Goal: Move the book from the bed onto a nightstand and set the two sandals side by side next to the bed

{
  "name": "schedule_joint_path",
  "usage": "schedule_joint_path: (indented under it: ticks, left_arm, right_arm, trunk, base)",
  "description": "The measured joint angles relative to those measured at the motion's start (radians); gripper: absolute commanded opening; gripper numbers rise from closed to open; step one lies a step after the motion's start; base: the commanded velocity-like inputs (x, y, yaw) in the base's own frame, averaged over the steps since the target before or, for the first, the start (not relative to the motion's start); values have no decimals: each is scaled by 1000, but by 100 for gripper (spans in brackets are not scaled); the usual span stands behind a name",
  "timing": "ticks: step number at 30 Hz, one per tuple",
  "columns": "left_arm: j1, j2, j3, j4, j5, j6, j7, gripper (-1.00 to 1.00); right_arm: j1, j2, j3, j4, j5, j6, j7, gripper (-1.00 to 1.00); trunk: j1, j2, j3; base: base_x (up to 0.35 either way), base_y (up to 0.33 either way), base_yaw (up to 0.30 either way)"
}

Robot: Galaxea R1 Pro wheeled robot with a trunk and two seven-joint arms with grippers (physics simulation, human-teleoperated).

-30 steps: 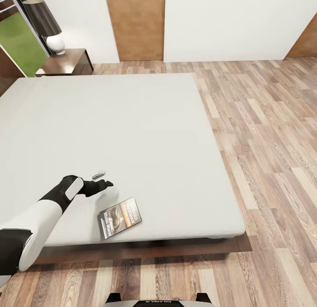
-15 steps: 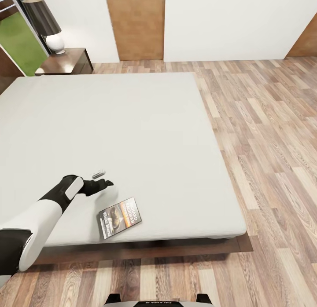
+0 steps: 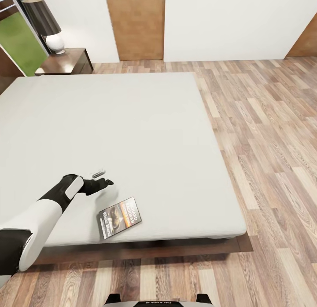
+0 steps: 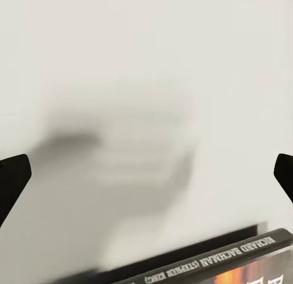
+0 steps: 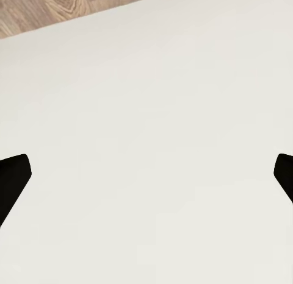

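Room: the bedroom has white walls, tan doors and a light wood-plank floor (image 3: 273,135).
Bed: the bed (image 3: 123,135) takes up most of the head view; its grey mattress is bare apart from one item.
Nightstand: the nightstand (image 3: 72,63) stands at the far corner of the bed, with a lamp (image 3: 46,25) on top.
Left arm: it reaches over the near part of the mattress; the left gripper (image 3: 103,178) hangs just above the cover, fingers spread apart, holding nothing.
Right gripper: in the right wrist view its fingertips (image 5: 15,177) sit wide apart over plain mattress.
Book: the book (image 3: 119,217) lies flat near the bed's side edge, just beside the left gripper and not touching it.
Step in hand: approach to the book, grasp not yet made.
Next move: likely shift the gripper toward the book's edge, lower, and close on the thin cover.
Out of view: the sandals; hard to make out: the gap under the flat book, if any.
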Motion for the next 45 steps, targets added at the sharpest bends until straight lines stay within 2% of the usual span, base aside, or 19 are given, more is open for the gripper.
schedule_joint_path:
  ticks: [5, 33, 45]
  left_arm:
    - [0, 0, 0, 0, 0, 0, 0, 100]
    - [0, 0, 2, -1, 1, -1, 4, 100]
    - [0, -3, 7, 1, 1, -31, 9, 100]
  right_arm:
    - [0, 0, 0, 0, 0, 0, 0, 100]
    - [0, 1, 0, 0, 0, -1, 0, 100]
    - [0, 1, 0, 0, 0, -1, 0, 100]
  trunk:
    - [19, -35, -16]
    - [19, -35, -16]
    - [19, -35, -16]
  base:
    - [0, 0, 0]
    - [0, 0, 0]
    - [0, 0, 0]
